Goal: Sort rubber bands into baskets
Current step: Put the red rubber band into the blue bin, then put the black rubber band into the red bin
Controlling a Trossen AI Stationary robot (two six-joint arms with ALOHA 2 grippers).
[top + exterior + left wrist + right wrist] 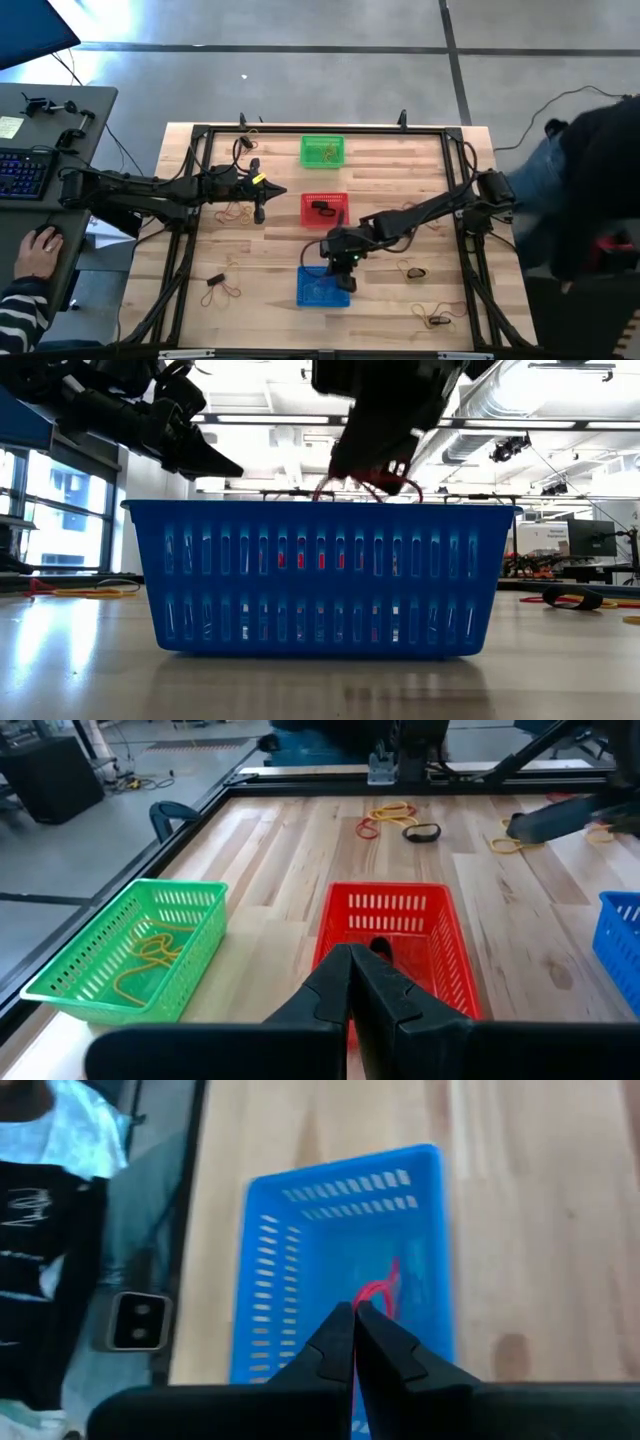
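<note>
1. The right pincer (355,1312) hangs above the blue basket (322,288), a rectangular plastic basket with slotted mesh walls; its two dark tapered fingers are pressed together on a thin red-orange rubber band (378,1292), which loops out from the tips over the basket's inside.
2. In the low view the same red loop (372,484) dangles under the pincer, just above the basket's rim.
3. The left pincer (352,957) hovers over the wooden plank table (270,260) beside the red basket (325,209), its fingers drawn together with nothing between them.
4. The red basket holds a black band (322,208).
5. The green basket (322,151), at the far edge of the table, holds thin yellow-tan loops (148,956).
6. Loose rubber bands (234,213) lie scattered on the pale wood: yellow-tan, red and black ones near the left arm, and more (412,271) to the right of the blue basket.
7. A person's hand (38,252) rests on a desk to the left of the table.
</note>
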